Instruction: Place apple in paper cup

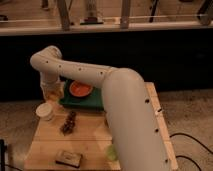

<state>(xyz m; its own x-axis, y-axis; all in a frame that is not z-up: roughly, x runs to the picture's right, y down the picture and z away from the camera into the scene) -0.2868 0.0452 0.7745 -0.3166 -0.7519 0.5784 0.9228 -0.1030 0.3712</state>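
My gripper (pixel 50 95) hangs at the left end of the white arm, above the table's back left corner. It is shut, with at most something thin between its yellowish-orange fingers. The paper cup (pixel 45 111), small and white, stands upright on the wooden table just below and slightly left of the gripper. The gripper is above the cup's far rim and does not touch it.
An orange bowl (pixel 80 89) sits on a green tray (pixel 85 102) right of the gripper. A dark bunch of grapes (pixel 69 122) lies near the cup. A brown flat packet (pixel 68 158) and a green object (pixel 112 151) lie near the front edge. The arm's bulk covers the table's right side.
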